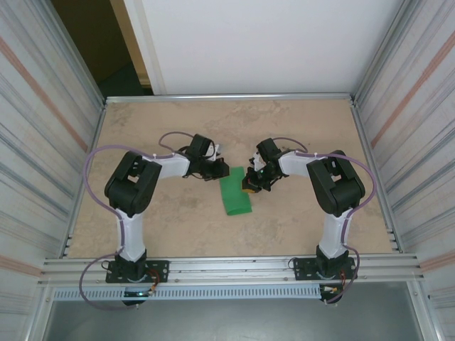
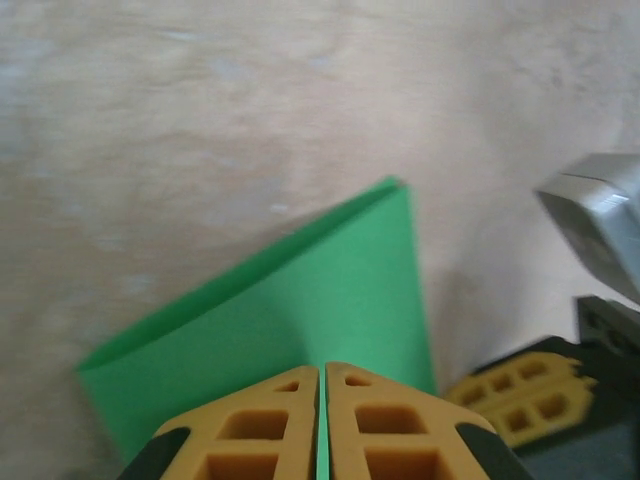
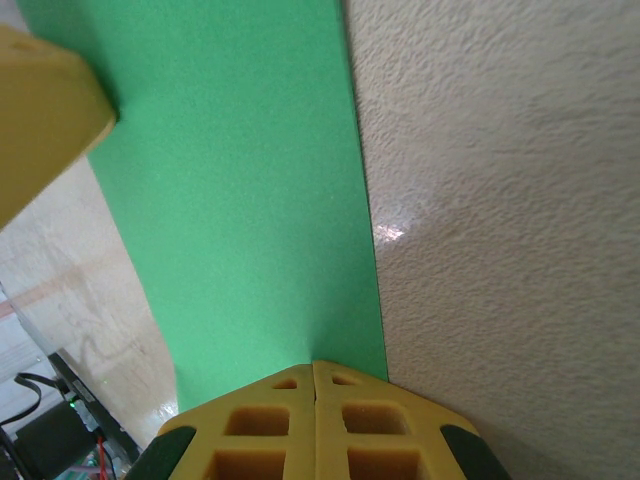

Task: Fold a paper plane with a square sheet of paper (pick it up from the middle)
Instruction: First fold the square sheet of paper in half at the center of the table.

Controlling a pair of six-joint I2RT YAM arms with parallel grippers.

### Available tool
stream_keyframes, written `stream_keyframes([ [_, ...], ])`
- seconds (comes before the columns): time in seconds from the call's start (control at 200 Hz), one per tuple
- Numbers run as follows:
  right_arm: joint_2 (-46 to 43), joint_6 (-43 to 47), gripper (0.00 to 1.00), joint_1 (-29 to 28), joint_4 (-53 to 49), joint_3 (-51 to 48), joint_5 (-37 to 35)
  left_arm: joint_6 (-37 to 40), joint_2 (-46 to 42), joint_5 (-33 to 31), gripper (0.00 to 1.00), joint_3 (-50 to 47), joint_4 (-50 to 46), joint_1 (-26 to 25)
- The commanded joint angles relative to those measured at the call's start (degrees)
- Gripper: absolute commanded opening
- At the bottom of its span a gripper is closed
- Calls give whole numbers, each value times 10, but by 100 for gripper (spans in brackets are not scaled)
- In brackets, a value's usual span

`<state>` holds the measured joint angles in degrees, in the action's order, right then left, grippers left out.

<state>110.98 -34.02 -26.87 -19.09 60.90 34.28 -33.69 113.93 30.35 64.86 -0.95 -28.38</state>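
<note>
The paper [image 1: 234,193] is a narrow, folded green strip in the middle of the table [image 1: 298,220]. In the top view it runs from between the two tools toward the arms' bases. The left gripper [image 1: 217,172] sits at the strip's far left corner and the right gripper [image 1: 250,183] at its far right edge, so the two tools are close together with the strip's far end between them. In the left wrist view the left jaws are nearly closed, and a thin green line shows in the slit between them: they are over the paper and do not pinch it. From there the strip spreads away to a creased far end, and the right tool's yellow fingers [image 2: 520,388] lie just beside its right edge. In the right wrist view the right jaws are pressed fully together. The green strip reaches up to and under their tips, but no green shows in the seam, so whether they grip it cannot be told. One yellow finger [image 3: 40,110] of the left tool overlaps the strip's upper left part.
</note>
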Motion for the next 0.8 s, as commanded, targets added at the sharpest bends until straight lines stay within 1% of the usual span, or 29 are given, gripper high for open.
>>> stream_keyframes([
  [0.0, 82, -14, 1, 2, -79, -52, -176, 1, 24, -17, 10, 23, -33, 29],
  [0.1, 83, -16, 2, 2, -77, -54, -176, 22, 43, -24, 10, 47, -77, 50],
  [0.231, 77, -21, 1, 2, -72, -62, -175, 50, 49, -24, 11, 82, -107, 76],
  [0.311, 73, -28, 1, 2, -64, -67, -171, 53, 35, -16, 12, 98, -109, 88],
  [0.376, 72, -34, 1, 2, -57, -70, -165, 50, 10, -9, 12, 100, -109, 87],
  [0.471, 70, -44, 1, 2, -48, -74, -159, 30, -40, 4, 12, 71, -91, 68],
  [0.596, 70, -50, 1, 1, -45, -81, -160, -13, -101, 1, 12, -5, -61, 14],
  [0.666, 71, -51, 1, 2, -44, -83, -161, -38, -122, 2, 11, -49, -39, -21],
  [0.797, 71, -48, 1, 1, -45, -84, -162, -61, -135, -2, 10, -91, -40, -70],
])
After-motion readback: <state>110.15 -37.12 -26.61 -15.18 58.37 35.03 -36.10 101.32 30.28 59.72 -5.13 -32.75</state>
